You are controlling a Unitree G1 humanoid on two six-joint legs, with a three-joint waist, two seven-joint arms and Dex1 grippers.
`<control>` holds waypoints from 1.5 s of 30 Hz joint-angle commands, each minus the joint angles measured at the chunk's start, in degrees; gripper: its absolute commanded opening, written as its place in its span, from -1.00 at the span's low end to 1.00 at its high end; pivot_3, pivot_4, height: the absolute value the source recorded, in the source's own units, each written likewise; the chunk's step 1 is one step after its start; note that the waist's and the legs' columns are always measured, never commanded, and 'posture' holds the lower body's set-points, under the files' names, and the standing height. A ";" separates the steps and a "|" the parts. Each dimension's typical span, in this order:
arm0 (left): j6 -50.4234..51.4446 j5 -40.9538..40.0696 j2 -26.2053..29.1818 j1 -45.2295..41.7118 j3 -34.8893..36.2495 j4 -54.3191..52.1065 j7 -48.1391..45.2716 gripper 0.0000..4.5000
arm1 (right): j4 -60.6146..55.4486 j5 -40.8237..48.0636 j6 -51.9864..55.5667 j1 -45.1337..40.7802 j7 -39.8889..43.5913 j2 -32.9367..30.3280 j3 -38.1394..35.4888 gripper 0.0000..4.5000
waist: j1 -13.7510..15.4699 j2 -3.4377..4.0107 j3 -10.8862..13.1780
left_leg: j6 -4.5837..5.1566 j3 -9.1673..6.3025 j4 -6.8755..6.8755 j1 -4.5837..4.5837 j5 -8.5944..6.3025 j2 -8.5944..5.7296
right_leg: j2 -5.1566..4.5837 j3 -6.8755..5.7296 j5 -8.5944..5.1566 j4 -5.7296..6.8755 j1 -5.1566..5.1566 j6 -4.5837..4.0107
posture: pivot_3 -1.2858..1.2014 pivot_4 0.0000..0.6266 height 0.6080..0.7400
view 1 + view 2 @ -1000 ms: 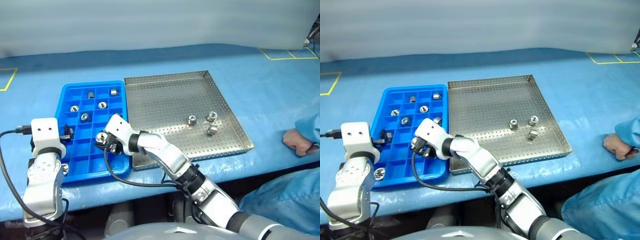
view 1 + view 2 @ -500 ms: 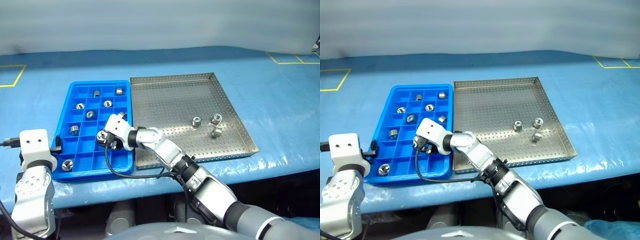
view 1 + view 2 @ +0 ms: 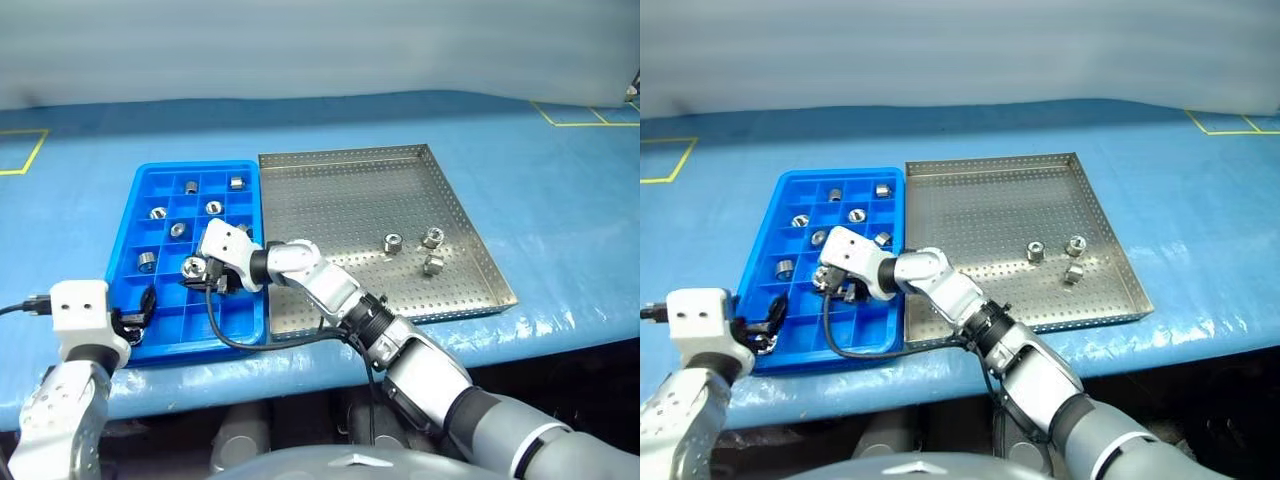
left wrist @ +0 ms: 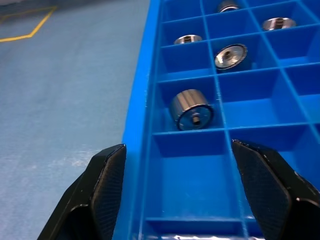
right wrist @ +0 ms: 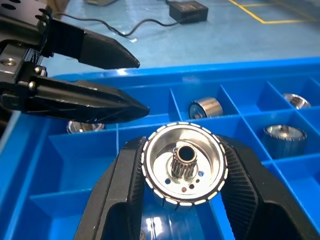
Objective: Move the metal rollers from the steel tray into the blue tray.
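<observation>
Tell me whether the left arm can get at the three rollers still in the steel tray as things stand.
Probably not easily. The left tool sits open at the blue tray's near left corner, and the three rollers lie on the steel tray's far right side, with the right arm stretched across between them.

Blue tray (image 3: 130, 215) left of, touching steel tray (image 3: 330, 200); three metal rollers (image 3: 392, 242) inside.

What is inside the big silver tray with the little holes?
Three small shiny metal rollers sit together on the perforated steel tray's floor near its right rim. The robot's arm covers the tray's near left corner.
</observation>
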 commanded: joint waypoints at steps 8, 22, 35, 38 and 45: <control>-6.56 -6.94 -4.31 8.10 5.52 -7.13 -0.75 0.63 | 2.03 4.78 -0.08 -8.90 2.65 14.60 -2.01 -0.20 | 2.72 0.14 0.11 | -0.02 -0.04 -0.05 -0.03 -0.01 -0.03 | 0.03 -0.29 -0.17 -0.01 0.04 -0.17 | 0.32 -0.52 1.00; -8.45 -4.76 -4.65 10.33 -1.18 -7.05 2.86 0.63 | 7.07 4.55 -1.50 -9.17 2.02 16.17 -1.21 -0.20 | 4.49 0.24 0.23 | -0.04 -0.14 -0.05 -0.19 -0.02 -0.04 | 0.04 -0.45 -0.21 -0.05 -0.04 -0.21 | 0.35 -0.52 1.00; -9.95 -4.29 -5.68 13.61 -2.80 -7.95 4.98 0.63 | 10.29 4.78 -2.84 -10.70 -0.41 18.89 -2.16 0.09 | 5.92 0.27 0.25 | -0.09 -0.76 -0.04 -0.57 0.01 -0.06 | 0.05 -0.92 -0.33 -0.05 -0.16 -0.41 | 0.39 -0.52 1.00; -9.88 -4.39 -5.37 13.25 -3.07 -7.54 5.20 0.63 | 8.16 6.31 -5.06 -10.00 -1.77 18.98 -3.72 0.43 | 6.22 0.29 0.26 | -0.14 -0.82 -0.04 -0.59 0.04 -0.06 | 0.06 -0.99 -0.34 -0.05 -0.16 -0.42 | 0.38 -0.52 1.00; -7.96 -5.72 -0.77 3.30 -8.73 -3.89 3.37 0.63 | -4.46 8.95 -5.32 -9.82 -9.62 9.90 -10.26 0.59 | 5.86 0.46 0.37 | -0.30 -0.98 0.01 -0.63 0.13 -0.08 | 0.09 -1.07 -0.34 -0.02 -0.11 -0.41 | 0.26 -0.52 1.00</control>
